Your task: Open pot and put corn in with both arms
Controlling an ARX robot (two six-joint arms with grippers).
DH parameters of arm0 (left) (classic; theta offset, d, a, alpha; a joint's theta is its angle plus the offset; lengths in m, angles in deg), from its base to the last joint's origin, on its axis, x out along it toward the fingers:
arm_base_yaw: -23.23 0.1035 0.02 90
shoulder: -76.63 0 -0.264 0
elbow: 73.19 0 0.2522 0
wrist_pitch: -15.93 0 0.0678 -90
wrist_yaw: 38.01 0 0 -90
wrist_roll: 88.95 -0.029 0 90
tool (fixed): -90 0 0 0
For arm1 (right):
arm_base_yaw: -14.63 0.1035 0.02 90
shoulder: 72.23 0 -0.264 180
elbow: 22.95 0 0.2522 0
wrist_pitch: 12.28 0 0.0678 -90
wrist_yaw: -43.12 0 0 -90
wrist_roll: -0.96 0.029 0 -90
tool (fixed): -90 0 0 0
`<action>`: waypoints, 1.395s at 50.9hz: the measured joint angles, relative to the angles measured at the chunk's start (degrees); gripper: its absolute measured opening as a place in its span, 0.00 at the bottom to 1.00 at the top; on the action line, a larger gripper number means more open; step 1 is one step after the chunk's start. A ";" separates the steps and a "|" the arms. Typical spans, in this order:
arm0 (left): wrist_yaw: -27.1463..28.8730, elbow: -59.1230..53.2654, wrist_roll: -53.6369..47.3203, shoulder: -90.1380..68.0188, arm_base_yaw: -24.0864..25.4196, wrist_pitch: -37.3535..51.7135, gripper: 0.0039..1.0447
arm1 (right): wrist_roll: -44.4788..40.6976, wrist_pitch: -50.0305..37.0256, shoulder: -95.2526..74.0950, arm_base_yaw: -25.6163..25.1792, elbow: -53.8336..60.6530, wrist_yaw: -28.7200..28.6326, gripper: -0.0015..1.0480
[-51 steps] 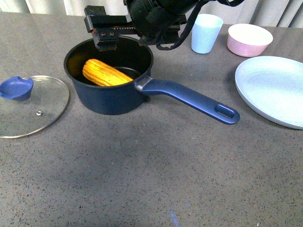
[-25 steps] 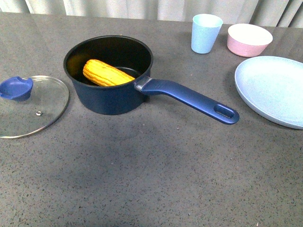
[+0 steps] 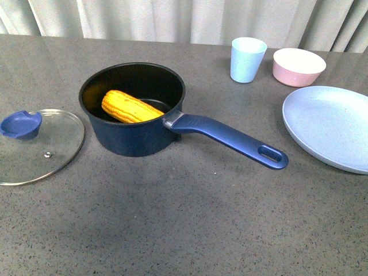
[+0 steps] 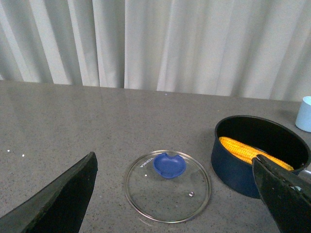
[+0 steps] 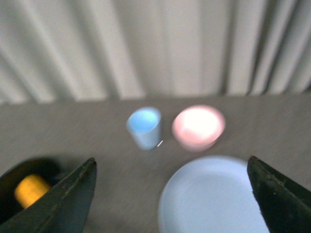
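Fingers of the left gripper (image 4: 175, 194) stand spread wide and hold nothing, the round glass lid with its blue knob (image 4: 167, 178) lying flat on the grey speckled bench (image 4: 73, 121) between them in the wrist view. The right gripper (image 5: 172, 194) is parted just as far and equally empty, framing a pale blue cup (image 5: 144, 127), a pink bowl (image 5: 198, 127) and a light blue plate (image 5: 214, 199). The yellow-orange corn cob (image 3: 130, 107) lies inside the dark navy saucepan (image 3: 132, 109), whose long blue handle points to about 4 o'clock; the lid rests at the pot's 9 o'clock, just beside it. A second ago a black arm hung over the pot's far rim; neither arm shows in the front view now. The job looks finished: pot open, corn in, both arms pulled clear.
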 joint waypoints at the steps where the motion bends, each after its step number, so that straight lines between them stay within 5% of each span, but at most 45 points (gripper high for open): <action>1: 0.00 0.00 -0.02 0.00 0.00 0.00 0.92 | -1.38 -3.30 1.64 -0.22 2.01 2.10 0.81; 9: 0.00 0.00 -0.02 0.00 0.00 0.00 0.92 | -5.75 -15.72 9.55 -1.46 13.84 5.68 0.58; 18: 0.04 0.00 0.00 0.00 0.00 0.00 0.92 | -6.86 -18.56 12.85 -4.68 22.95 2.29 0.33; 26: 0.00 0.00 -0.02 0.00 0.00 0.00 0.92 | -7.43 -20.55 18.34 -4.98 29.75 2.05 0.01; 71: 0.02 0.00 -0.02 0.00 0.00 0.00 0.92 | -7.63 -12.11 40.28 -5.09 43.36 2.05 0.02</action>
